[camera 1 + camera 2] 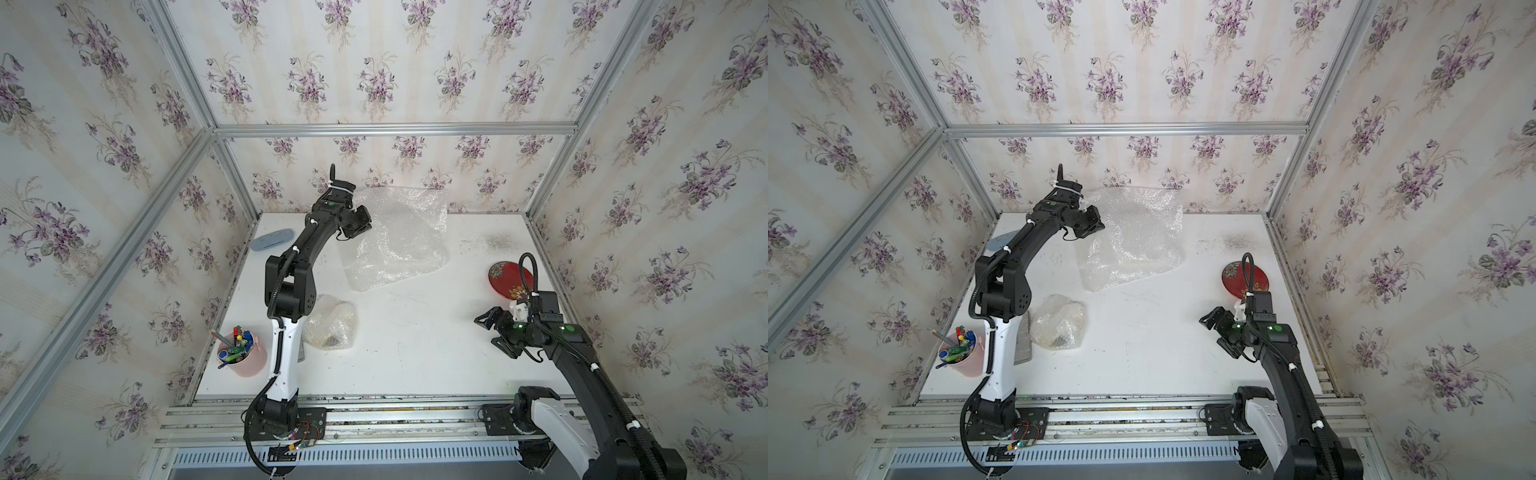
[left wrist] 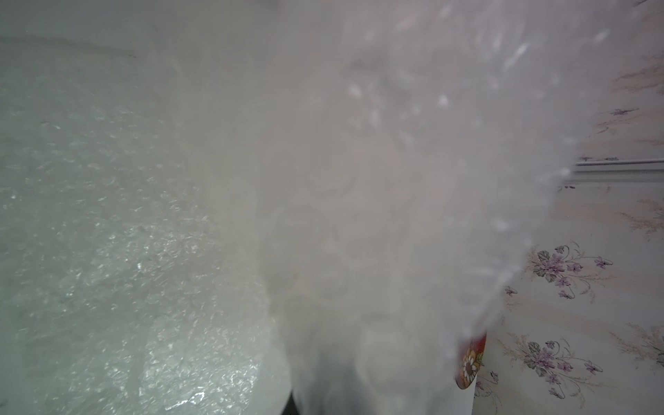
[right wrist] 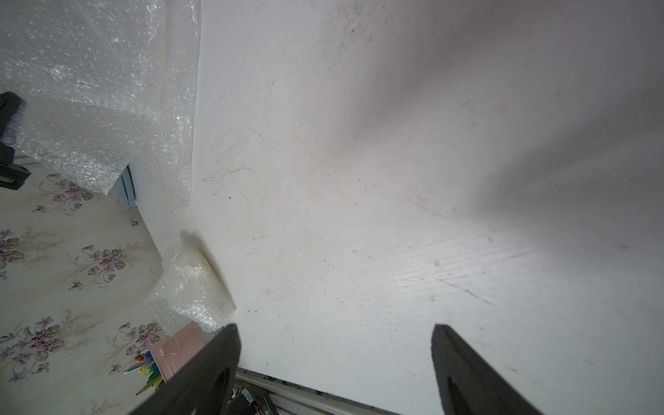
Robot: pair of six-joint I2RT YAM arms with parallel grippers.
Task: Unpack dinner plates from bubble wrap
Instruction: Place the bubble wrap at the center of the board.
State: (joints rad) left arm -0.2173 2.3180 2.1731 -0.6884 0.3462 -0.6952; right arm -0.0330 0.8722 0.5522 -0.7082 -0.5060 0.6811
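Starting at the left pincer (image 1: 362, 222): it pinches the large bubble wrap sheet (image 1: 399, 237) by an edge, lifted over the back of the counter (image 1: 415, 332). Best lay it aside, clear of the bare dark red plate (image 1: 509, 280). The right pincer (image 3: 333, 327) hangs open. The wrapped bundle (image 1: 330, 322) waits.

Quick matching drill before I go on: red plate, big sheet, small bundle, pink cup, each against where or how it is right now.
1. red plate
2. sheet
3. bundle
4. pink cup

A. front left, holds pens
B. raised at the back, held by the left gripper
C. bare, far right
D. wrapped, lying on the table's left half

Pairs: 1-C, 2-B, 3-D, 4-A
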